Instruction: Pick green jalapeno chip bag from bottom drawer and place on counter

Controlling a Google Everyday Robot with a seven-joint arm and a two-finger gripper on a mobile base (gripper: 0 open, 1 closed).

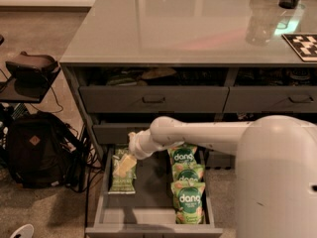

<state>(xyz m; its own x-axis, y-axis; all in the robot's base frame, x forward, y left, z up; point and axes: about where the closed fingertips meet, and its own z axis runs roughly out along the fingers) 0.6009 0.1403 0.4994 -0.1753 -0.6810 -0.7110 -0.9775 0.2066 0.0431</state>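
The bottom drawer (153, 229) is pulled open below the counter (188, 26). A pale-green jalapeno chip bag (122, 179) lies flat on the drawer's left side. My white arm reaches in from the right, and my gripper (124, 164) is down right over the upper part of that bag, its cream-coloured fingers (126, 163) pointing down-left onto it. Whether the fingers touch or hold the bag is hidden.
Three green-and-orange "dang" bags (187, 200) lie in a column on the drawer's right side. Shallower grey drawers with bar handles (153, 99) are above. A black backpack (34, 148) and cables lie on the floor to the left. A black cup (261, 26) stands on the counter.
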